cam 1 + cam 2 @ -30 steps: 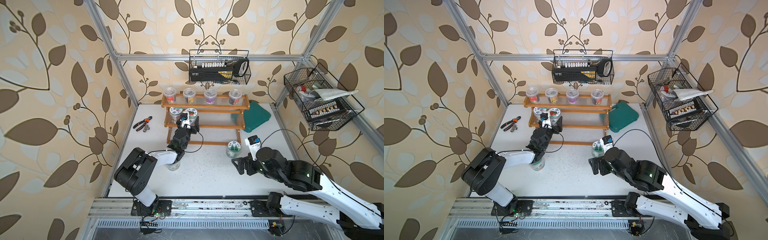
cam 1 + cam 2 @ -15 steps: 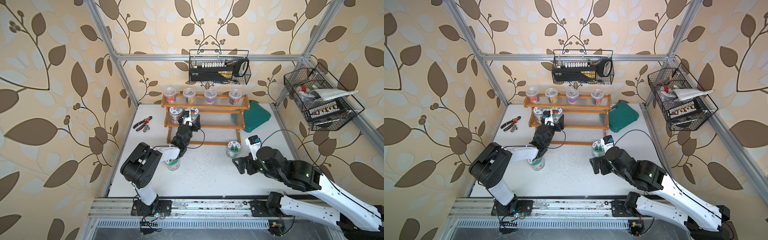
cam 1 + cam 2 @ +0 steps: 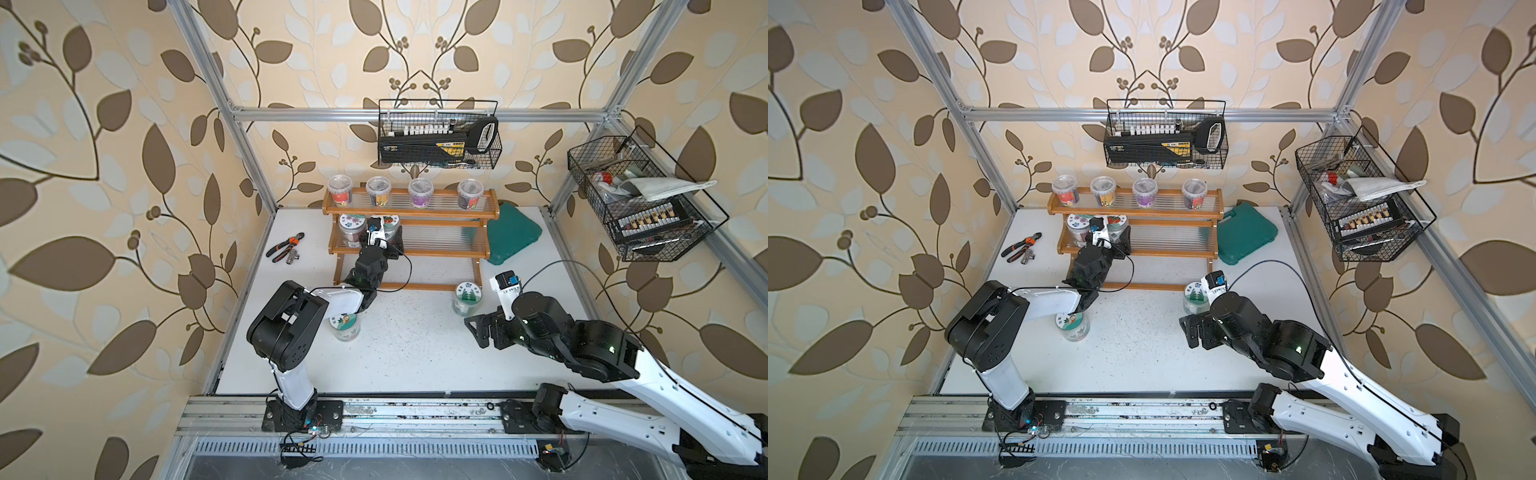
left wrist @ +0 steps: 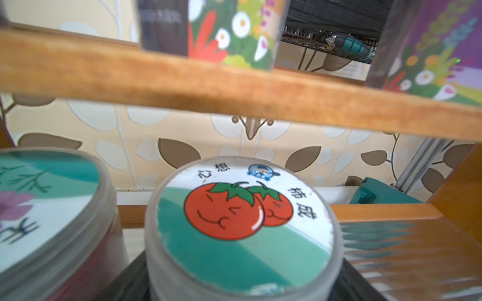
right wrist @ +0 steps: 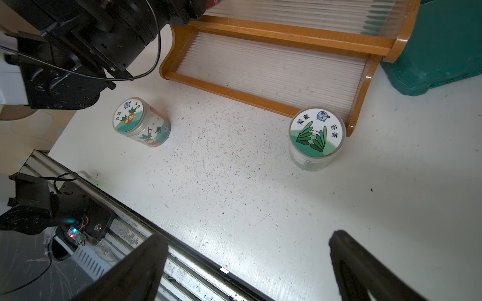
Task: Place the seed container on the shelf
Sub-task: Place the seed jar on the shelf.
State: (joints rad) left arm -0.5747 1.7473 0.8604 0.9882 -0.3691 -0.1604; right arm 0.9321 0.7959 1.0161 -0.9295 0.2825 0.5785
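Left gripper (image 3: 384,237) is clamped on the tomato-lid seed container (image 4: 242,224), a dark finger against each side. I see the jar upright at the middle tier of the shelf (image 3: 440,252), just beside a flower-lid jar (image 4: 47,203); whether its base is down I cannot tell. Right gripper (image 5: 246,234) hangs wide and empty over the table (image 3: 415,353) in front of the shelf.

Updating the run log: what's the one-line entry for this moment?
left end effector shut on tomato jar | jar at shelf middle tier | right end effector open, empty | leaf jar on table
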